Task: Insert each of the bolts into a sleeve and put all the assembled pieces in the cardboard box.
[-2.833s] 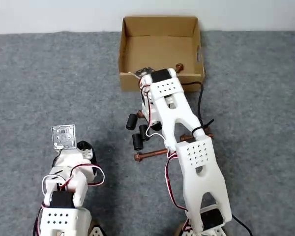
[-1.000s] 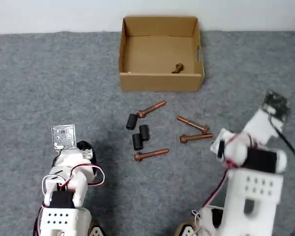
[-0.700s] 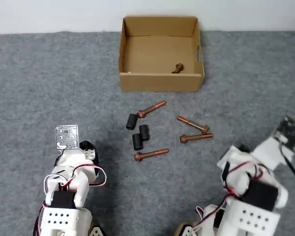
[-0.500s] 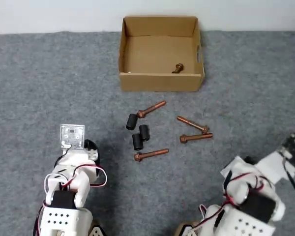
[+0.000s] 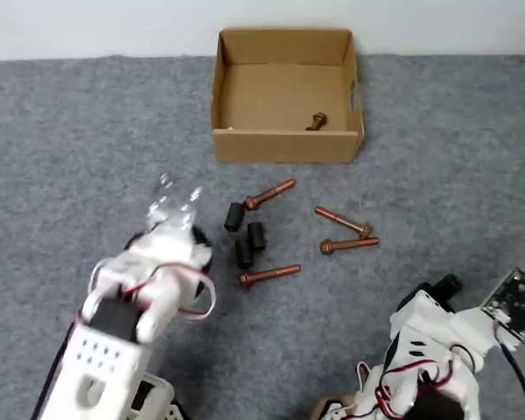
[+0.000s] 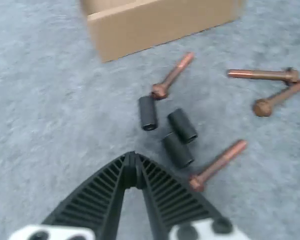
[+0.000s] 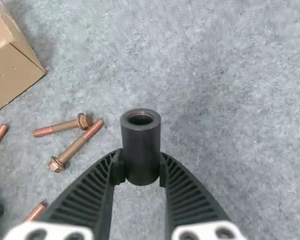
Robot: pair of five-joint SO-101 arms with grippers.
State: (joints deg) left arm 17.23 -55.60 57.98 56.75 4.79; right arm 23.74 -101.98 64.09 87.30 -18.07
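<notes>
— Where is the sleeve right now?

— One black sleeve [image 7: 140, 145] stands upright with its open end up. It is pinched between the two fingers of the right tool [image 7: 140, 167]. That tool is at the near right side of the counter [image 5: 87, 131], well apart from the other parts.

— And the other parts?

— Three loose sleeves [image 5: 256, 235] lie close together in the middle of the counter, in front of the cardboard box [image 5: 284, 146]. Four bolts [image 5: 269, 276] lie around them. One is between the sleeves and the box, and one is just on their near side. The other two are off to the right, with their ends nearly meeting.

— Is anything in the box?

— A small brown piece [image 5: 317, 121] rests on its floor by the front wall, toward the right. It may be a bolt in a sleeve, but I cannot tell from here.

— What about the left tool?

— The left tool [image 6: 133, 162] is clenched on nothing, its fingers pressed tip to tip. It hangs over the counter just beside the loose sleeves, on their left, with the nearest bolt close to its tip.
</notes>
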